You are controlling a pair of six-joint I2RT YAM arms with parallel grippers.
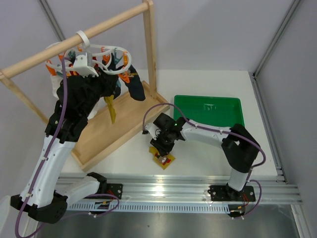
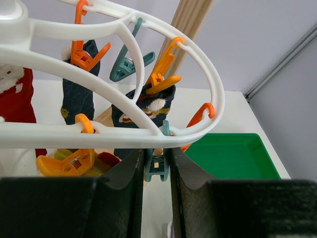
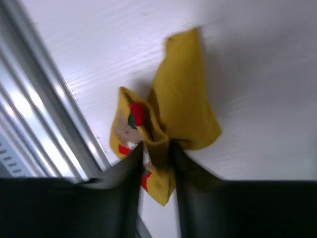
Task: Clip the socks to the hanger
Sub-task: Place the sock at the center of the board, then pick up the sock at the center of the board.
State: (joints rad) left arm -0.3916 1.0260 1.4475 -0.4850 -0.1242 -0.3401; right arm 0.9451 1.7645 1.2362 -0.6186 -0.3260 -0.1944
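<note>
Only wrist views show my grips: right gripper point(image 3: 157, 145) pinches the soft, crumpled mustard sock point(image 3: 188, 104) between its tips; left gripper point(image 2: 155, 153) sits narrow around a glossy teal peg point(image 2: 158, 171) under the looped white plastic hanger point(image 2: 99, 89).
</note>
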